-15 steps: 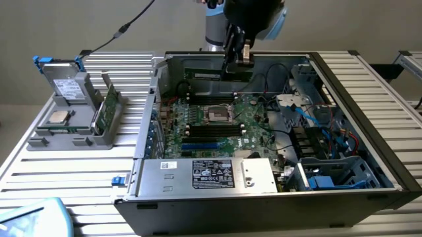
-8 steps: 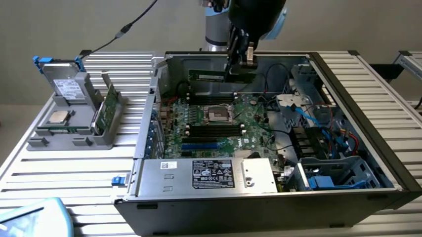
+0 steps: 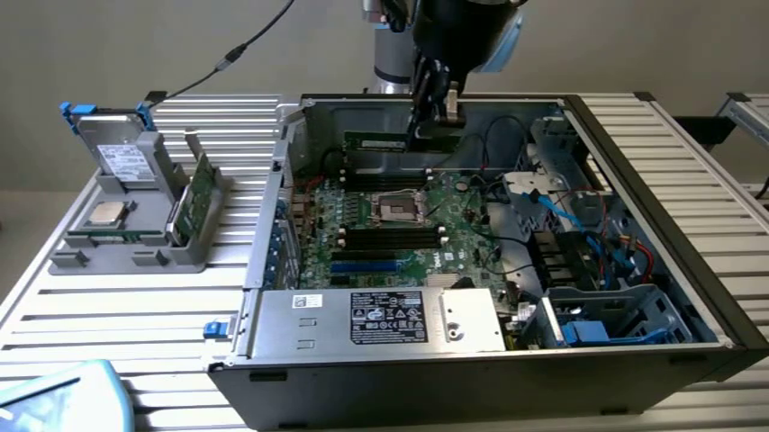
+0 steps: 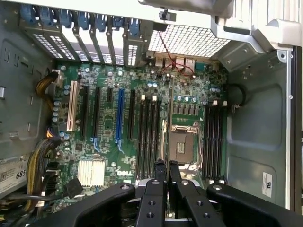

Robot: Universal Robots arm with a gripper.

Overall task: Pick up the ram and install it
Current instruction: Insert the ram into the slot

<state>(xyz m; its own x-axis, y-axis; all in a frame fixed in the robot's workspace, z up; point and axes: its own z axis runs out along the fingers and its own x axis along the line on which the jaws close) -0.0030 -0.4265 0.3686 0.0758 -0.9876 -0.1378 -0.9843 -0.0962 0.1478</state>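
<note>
Firstly, in the exterior view, an open computer case (image 3: pixel 481 387) lies on the slatted tabletop (image 3: pixel 72 297). The gripper (image 3: pixel 435 133) hangs over the far part of the case, and its jaws are clamped on the ram (image 3: pixel 378 142). The ram is level, lifted above the motherboard (image 3: pixel 360 229), beyond the CPU socket (image 3: pixel 397 208) and not touching any slot. A gray holder (image 3: pixel 132 247) stands on the tabletop at the exterior view's left, well apart from the gripper.

Secondly, in the wrist view, the gripper (image 4: pixel 166 165) looks straight down at the motherboard (image 4: pixel 109 142). The ram (image 4: pixel 168 142) appears edge-on as a thin strip between the black fingers (image 4: pixel 160 172). It hangs between a group of black memory slots (image 4: pixel 147 137) and the CPU socket (image 4: pixel 184 142).
</note>
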